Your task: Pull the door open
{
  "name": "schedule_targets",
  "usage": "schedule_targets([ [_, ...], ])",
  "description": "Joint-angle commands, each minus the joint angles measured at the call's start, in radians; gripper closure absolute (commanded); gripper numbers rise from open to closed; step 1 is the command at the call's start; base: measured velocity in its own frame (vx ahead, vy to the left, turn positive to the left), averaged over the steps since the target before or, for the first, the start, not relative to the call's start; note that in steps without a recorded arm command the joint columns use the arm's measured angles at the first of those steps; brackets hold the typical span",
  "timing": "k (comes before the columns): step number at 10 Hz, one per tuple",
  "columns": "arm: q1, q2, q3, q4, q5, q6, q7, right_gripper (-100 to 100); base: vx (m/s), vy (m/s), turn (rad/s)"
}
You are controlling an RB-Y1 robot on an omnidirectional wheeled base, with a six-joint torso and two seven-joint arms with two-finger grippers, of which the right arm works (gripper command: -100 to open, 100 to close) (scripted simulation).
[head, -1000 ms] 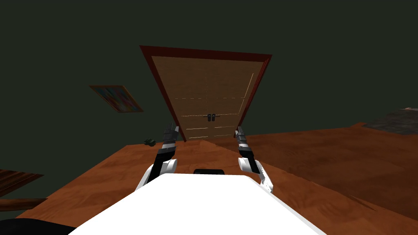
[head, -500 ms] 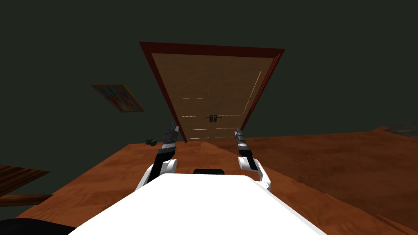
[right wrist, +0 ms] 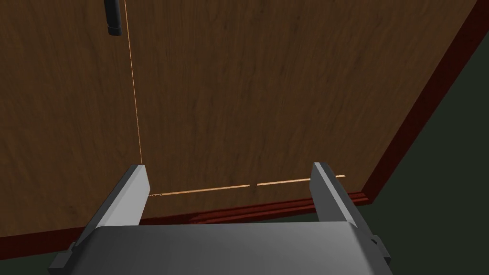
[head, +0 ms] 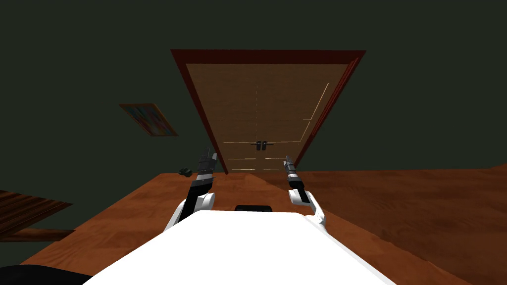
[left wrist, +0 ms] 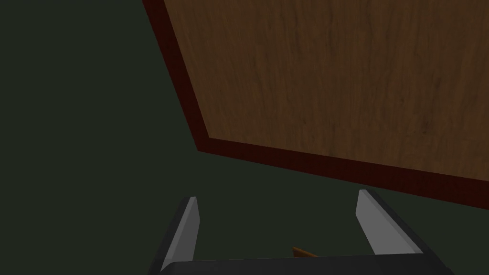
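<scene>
Head view: right hand [head: 288, 159] points at door [head: 267, 99].

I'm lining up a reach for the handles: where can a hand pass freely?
Free: the floor between left gripper and right gripper, straight to the handles, and right of the door. Crowded: left of the frame, where a small dark object lies.

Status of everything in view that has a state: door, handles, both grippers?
Double door: shut, both leaves flush.
Door handles: dark pair at the centre seam, ungripped.
Left gripper: open, empty, short of the door.
Right gripper: open, empty, facing the right leaf.
</scene>
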Motion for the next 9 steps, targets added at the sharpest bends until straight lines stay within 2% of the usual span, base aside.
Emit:
schedule_targets([
  [1, -0.017, -0.006, -0.002, 0.029, 0.009, 0.013, -0.024, -100, 0.133, 0.016, 0.069],
  [2, -0.033, -0.013, -0.005, 0.064, 0.016, 0.017, -0.044, -100, 0.145, 0.011, 0.105],
  [5, -0.056, -0.022, -0.010, 0.113, 0.027, 0.024, -0.074, -100, 0.132, 0.012, 0.060],
  [6, -0.072, -0.028, -0.013, 0.146, 0.034, 0.028, -0.093, -100, 0.123, 0.012, 0.088],
  [9, -0.092, -0.036, -0.018, 0.191, 0.044, 0.033, -0.119, -100, 0.130, 0.005, 0.058],
])
